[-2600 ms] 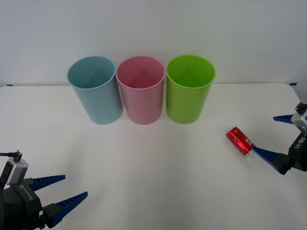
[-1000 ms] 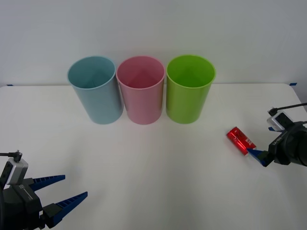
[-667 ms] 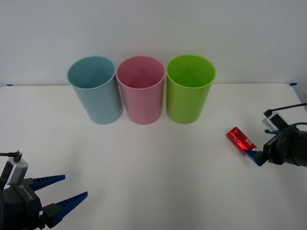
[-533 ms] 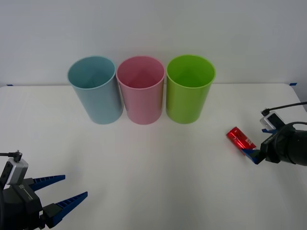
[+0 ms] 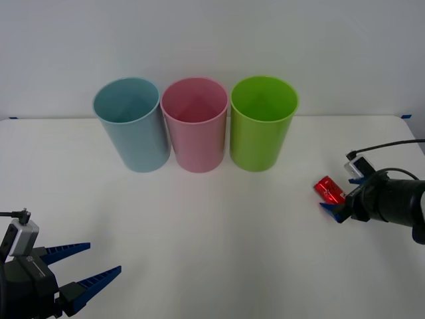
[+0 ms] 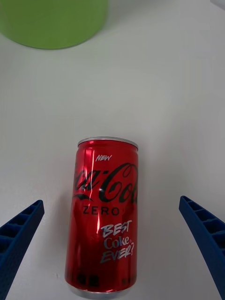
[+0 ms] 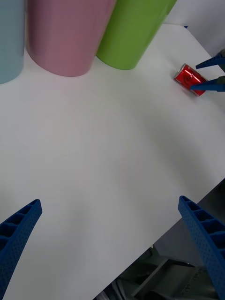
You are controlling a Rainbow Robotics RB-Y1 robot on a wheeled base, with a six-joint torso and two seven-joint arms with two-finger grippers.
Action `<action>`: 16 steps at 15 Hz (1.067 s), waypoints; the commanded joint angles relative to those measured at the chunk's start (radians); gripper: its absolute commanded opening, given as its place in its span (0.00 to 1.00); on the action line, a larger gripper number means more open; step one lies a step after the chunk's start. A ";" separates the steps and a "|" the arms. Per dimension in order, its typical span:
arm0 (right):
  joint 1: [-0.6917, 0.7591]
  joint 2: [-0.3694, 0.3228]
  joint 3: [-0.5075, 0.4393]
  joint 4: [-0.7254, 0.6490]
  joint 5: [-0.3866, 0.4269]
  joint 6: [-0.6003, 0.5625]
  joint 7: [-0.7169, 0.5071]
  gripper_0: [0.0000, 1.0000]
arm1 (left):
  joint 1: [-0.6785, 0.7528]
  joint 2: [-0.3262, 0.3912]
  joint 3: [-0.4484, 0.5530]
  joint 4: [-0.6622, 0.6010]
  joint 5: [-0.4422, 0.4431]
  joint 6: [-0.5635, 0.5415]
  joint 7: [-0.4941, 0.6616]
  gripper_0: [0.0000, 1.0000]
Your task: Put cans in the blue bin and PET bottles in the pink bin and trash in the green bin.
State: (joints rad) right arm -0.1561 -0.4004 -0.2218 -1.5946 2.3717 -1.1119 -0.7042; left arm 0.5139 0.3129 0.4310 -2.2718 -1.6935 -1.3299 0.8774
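Red and glossy, the small aluminium drink can (image 6: pixel 104 218) lies on its side on the white table (image 5: pixel 219 226), out toward the right of the surface and well apart from the three bins. Its label reads Coca-Cola Zero with "Best Coke Ever?" below, and its silver rim points toward the lime green bin. In the front view the can (image 5: pixel 329 189) is partly covered by the right arm's wrist.

Around it sits the right gripper (image 6: pixel 112 243), low over the table with its two blue ribbed fingers spread wide, one on each side of the can and neither touching it. From the left wrist view the same right gripper (image 7: pixel 209 73) shows with one finger above the can (image 7: pixel 189 79) and one across its near edge.

Farther back, the tall lime green plastic cylindrical bin (image 5: pixel 263 122) stands upright nearest the can; its base edge also shows in the right wrist view (image 6: pixel 54 21). Just beside it stands the tall pink plastic cylindrical bin (image 5: pixel 195 123), and next to that the tall light blue plastic cylindrical bin (image 5: pixel 131 123), the three in a close row along the table's far side.

At the near left corner the left gripper (image 5: pixel 86 267) hovers, its blue fingers parted and holding nothing.
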 commanded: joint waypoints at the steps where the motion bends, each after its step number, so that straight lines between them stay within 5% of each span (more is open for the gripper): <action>1: -0.023 0.000 0.027 0.045 0.001 0.026 -0.006 1.00 | 0.000 0.000 0.000 0.000 0.000 0.000 0.000 1.00; 16: -0.033 0.002 0.078 0.050 0.077 0.027 -0.080 1.00 | 0.000 0.000 0.000 0.000 0.000 0.000 0.000 1.00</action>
State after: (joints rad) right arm -0.1897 -0.3999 -0.1466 -1.5446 2.4454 -1.0843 -0.7803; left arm 0.5139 0.3129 0.4310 -2.2718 -1.6935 -1.3299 0.8775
